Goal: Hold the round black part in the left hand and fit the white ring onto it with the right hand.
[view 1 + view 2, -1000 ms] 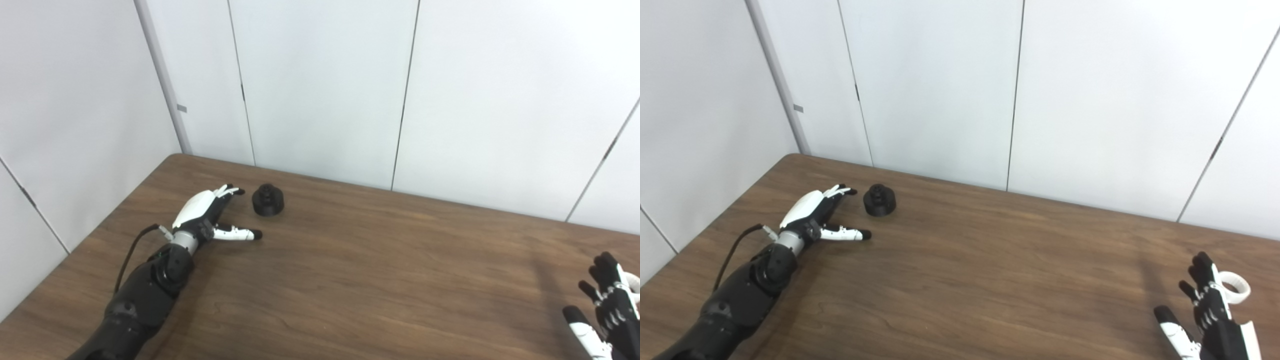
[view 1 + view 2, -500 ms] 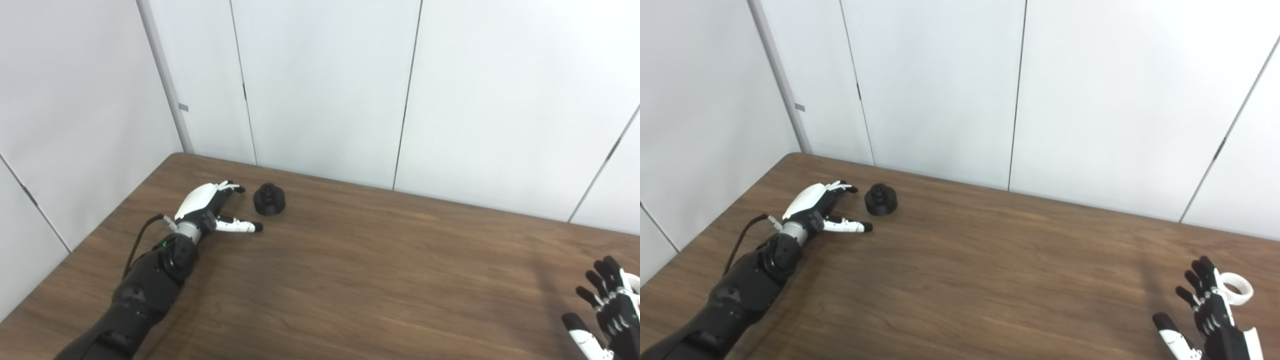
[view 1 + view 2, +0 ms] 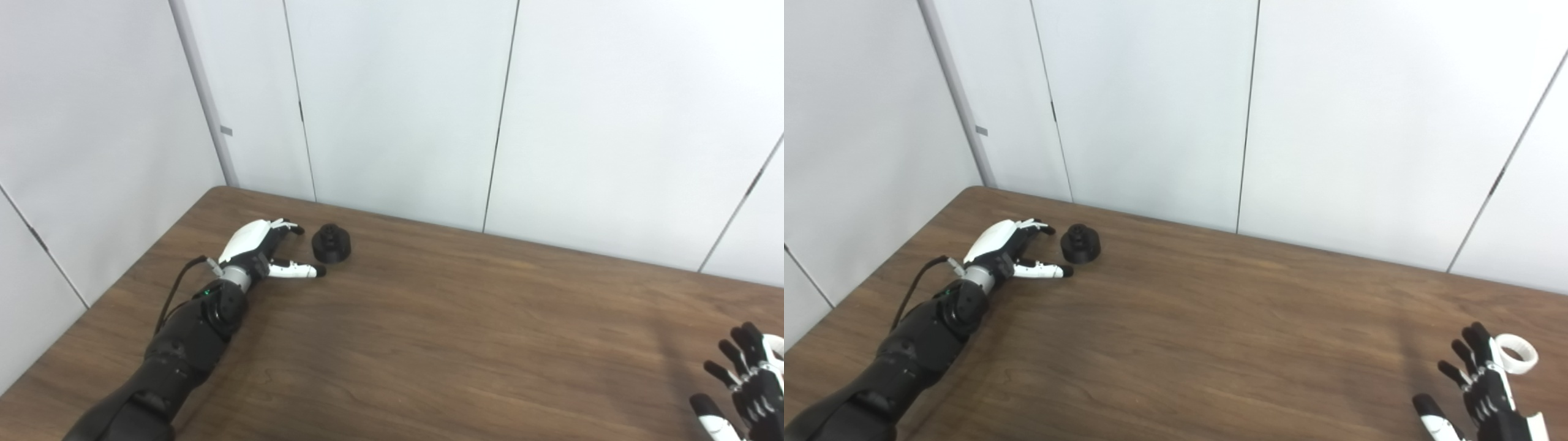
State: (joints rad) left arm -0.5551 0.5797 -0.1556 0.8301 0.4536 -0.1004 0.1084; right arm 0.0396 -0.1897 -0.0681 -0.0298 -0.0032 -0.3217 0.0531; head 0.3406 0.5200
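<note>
Right eye view, left hand [image 3: 998, 248] open beside black part [image 3: 1080, 244]

On the table [image 3: 1213, 343], the round part [image 3: 1080, 244] sits upper left beside the left hand [image 3: 1007, 251]; the ring [image 3: 1516, 353] lies lower right behind the right hand [image 3: 1482, 392].

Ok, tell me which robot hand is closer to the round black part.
The left hand: open beside the round black part; the right hand is across the wooden table.
</note>
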